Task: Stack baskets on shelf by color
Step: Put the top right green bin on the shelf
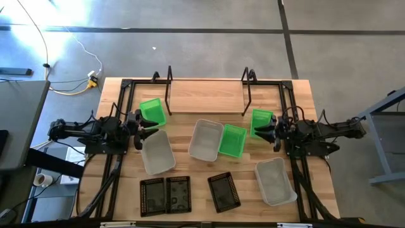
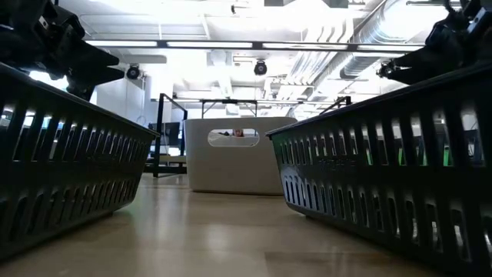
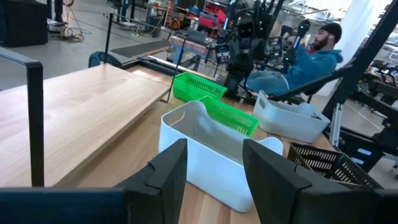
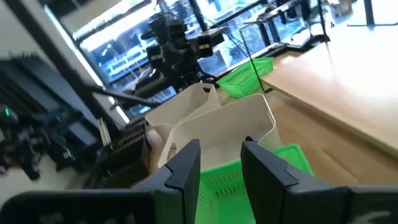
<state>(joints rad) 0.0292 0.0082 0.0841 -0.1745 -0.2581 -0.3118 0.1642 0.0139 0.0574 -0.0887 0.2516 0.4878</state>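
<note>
You have not stacked anything yet: the shelf [image 1: 205, 96] at top centre is bare, all baskets lie on the counter [image 1: 304, 95], and both hands, left hand [image 1: 140, 130] and right hand [image 1: 264, 132], are released.
</note>
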